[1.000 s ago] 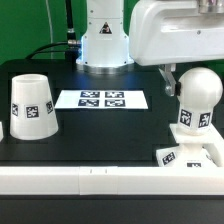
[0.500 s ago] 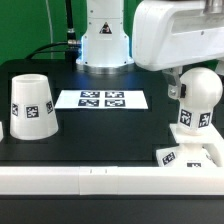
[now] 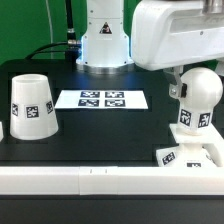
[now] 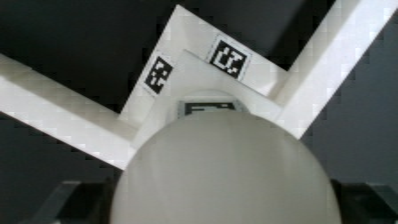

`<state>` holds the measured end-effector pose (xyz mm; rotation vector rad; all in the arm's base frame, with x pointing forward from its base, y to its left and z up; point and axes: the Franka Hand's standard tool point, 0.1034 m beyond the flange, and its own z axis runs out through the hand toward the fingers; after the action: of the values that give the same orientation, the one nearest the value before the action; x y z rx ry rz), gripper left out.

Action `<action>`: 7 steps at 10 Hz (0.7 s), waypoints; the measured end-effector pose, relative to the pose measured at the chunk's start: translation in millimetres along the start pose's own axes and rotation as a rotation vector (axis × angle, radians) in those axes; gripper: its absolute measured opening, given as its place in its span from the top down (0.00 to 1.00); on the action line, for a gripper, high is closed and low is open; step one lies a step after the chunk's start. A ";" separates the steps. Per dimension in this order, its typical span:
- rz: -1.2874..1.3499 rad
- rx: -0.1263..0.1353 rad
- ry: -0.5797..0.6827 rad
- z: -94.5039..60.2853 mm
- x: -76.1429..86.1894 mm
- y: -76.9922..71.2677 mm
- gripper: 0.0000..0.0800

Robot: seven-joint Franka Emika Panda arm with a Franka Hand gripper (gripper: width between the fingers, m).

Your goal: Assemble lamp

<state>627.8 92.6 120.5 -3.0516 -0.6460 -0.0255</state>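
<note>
My gripper (image 3: 197, 88) is shut on the white ball-shaped bulb (image 3: 199, 97) and holds it upright at the exterior view's right, neck and tags pointing down. The flat square base (image 3: 188, 157) lies just below and in front of it, against the front rail; the neck sits in its top. In the wrist view the bulb (image 4: 222, 165) fills the middle between my dark fingers (image 4: 75, 200), and the base's tagged corner (image 4: 192, 68) shows beyond it. The cone-shaped shade (image 3: 31, 105) stands at the exterior view's left, far from the gripper.
The marker board (image 3: 101, 99) lies flat at the table's middle back. A white rail (image 3: 90, 180) runs along the table's front edge. The robot's white pedestal (image 3: 104, 40) stands behind the marker board.
The hand with the bulb has shifted very slightly; in the last half second nothing has visibly moved.
</note>
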 end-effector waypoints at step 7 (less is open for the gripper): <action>0.907 0.033 -0.003 0.6 0.9 -1.3 0.28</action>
<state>628.1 94.2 119.9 -2.9919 0.7481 0.0073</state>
